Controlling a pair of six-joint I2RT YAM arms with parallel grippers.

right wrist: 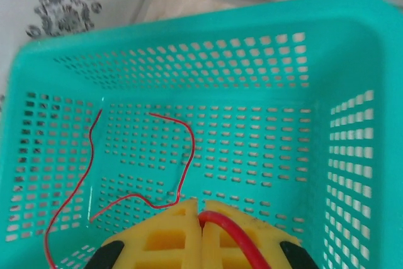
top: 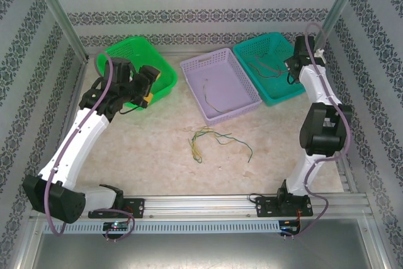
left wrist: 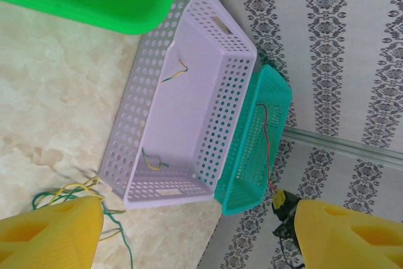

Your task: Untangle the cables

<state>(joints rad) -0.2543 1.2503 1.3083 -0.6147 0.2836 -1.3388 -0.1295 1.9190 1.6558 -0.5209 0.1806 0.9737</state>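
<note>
Left gripper (top: 151, 87) is held wide apart and empty beside the green basket (top: 126, 51); in its wrist view the two yellow fingers (left wrist: 56, 234) stand at opposite lower corners with nothing between them. Right gripper (right wrist: 200, 213) is closed over the teal basket (right wrist: 352, 80), and a red cable (right wrist: 230, 234) is pinched between its pads. More red wire is seen lying on that basket's floor; whether it is the same strand cannot be told.

The tangle of green and yellow cables (top: 211, 140) is left on the table (top: 138, 149), in front of the lavender basket (top: 192, 67) and between the two arms. Two short strands are already laid in the lavender basket, and a green one is glimpsed in the green basket.

The coming move is judged to turn on how the tangle lies from the free hand. From the left gripper it is found toward the robot's base and to the right, well apart from the fingers. Its long axis is run roughly side to side: a denser knot is gathered at the left end, and loose green tails are trailed off to the right. The knot end is thus turned toward the left arm, which is both the nearer one and the unloaded one. A pick by that arm is probably best made at a single strand on the knot's near edge, with the fingers set across the strand.
</note>
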